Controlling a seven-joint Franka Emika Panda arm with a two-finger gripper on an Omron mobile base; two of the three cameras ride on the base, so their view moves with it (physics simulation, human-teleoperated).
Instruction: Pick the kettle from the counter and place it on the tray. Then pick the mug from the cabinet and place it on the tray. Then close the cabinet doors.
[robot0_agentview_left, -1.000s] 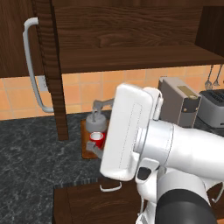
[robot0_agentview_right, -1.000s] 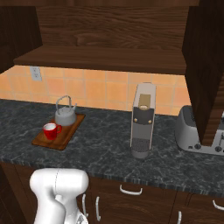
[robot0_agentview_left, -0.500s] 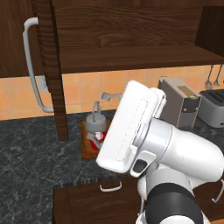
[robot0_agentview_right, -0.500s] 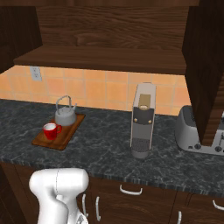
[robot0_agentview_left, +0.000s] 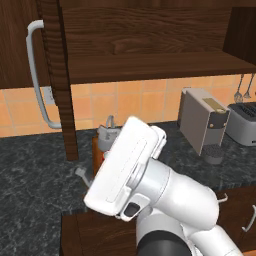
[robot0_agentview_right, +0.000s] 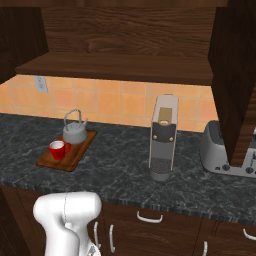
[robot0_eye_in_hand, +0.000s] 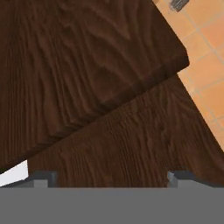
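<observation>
Doors left to shut: gripper (robot0_eye_in_hand: 109, 177) stood wide open and empty, facing dark cabinet (robot0_eye_in_hand: 87, 78) wood close up; kettle (robot0_agentview_right: 74, 131) and mug (robot0_agentview_right: 58, 149) sat on tray (robot0_agentview_right: 75, 156) (left door's handle (robot0_agentview_left: 36, 75) upright)

On the desk (robot0_agentview_right: 115, 170): one kettle (robot0_agentview_right: 74, 132), one mug (robot0_agentview_right: 58, 149) and one tray (robot0_agentview_right: 75, 155) (both sit on it), one coffee machine (robot0_agentview_right: 163, 137), one toaster (robot0_agentview_right: 222, 150). Two utensils (robot0_agentview_left: 243, 89) hang on the wall.
</observation>
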